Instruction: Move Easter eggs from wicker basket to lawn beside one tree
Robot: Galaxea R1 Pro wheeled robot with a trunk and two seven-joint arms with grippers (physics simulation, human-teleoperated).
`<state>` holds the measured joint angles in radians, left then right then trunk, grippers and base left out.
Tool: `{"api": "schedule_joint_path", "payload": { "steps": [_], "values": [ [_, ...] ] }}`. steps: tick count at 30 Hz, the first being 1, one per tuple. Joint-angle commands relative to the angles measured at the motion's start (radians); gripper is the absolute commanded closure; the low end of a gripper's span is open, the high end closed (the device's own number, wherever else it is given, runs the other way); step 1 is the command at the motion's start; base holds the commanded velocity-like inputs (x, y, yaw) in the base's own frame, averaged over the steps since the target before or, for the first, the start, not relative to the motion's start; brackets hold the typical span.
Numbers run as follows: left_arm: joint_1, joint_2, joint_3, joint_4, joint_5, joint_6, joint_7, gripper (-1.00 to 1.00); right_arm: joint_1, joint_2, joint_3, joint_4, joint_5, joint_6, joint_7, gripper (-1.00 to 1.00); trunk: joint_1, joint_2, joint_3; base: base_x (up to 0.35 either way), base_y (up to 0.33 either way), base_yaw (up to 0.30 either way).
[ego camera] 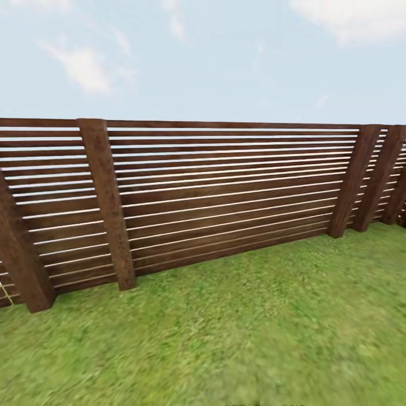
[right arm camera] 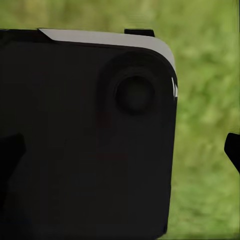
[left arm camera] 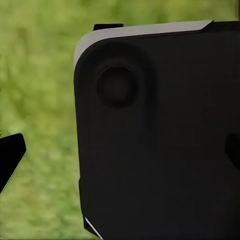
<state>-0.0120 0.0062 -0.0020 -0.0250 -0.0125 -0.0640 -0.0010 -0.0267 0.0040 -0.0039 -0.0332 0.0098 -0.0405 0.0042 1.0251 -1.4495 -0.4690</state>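
While the robot faces a slatted wooden fence (ego camera: 225,192), the lawn (ego camera: 254,327) is visible.
Eggs, basket and tree are unseen, so progress is unclear; whether either gripper is open, I cannot tell.

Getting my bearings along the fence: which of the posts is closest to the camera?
The post at the far left, cut by the picture's edge: it looks biggest and meets the lawn lowest in the head view.

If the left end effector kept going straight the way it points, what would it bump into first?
Most likely the big black robot part right in front of it, which blocks most of the left wrist view. Blurry lawn lies beyond. How near that part is, I can't tell for sure.
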Motion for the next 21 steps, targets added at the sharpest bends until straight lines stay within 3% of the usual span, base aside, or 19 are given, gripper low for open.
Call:
{"api": "schedule_joint_path", "payload": {
  "steps": [1, 21],
  "values": [
    [0.0, 0.0, 0.0, 0.001, -0.001, -0.003, 0.0, -1.0, -0.001, 0.0, -0.001, 0.001, 0.001, -0.004, 0.0, -1.0, 0.0, -0.001, -0.001, 0.0, 0.0, -0.294],
    [0.001, 0.006, 0.0, 0.002, 0.0, -0.003, 0.002, -1.0, -0.001, 0.0, -0.001, 0.001, 0.001, -0.003, 0.0, -1.0, 0.0, -0.001, -0.001, 0.0, 0.0, -0.294]
  ]
}}
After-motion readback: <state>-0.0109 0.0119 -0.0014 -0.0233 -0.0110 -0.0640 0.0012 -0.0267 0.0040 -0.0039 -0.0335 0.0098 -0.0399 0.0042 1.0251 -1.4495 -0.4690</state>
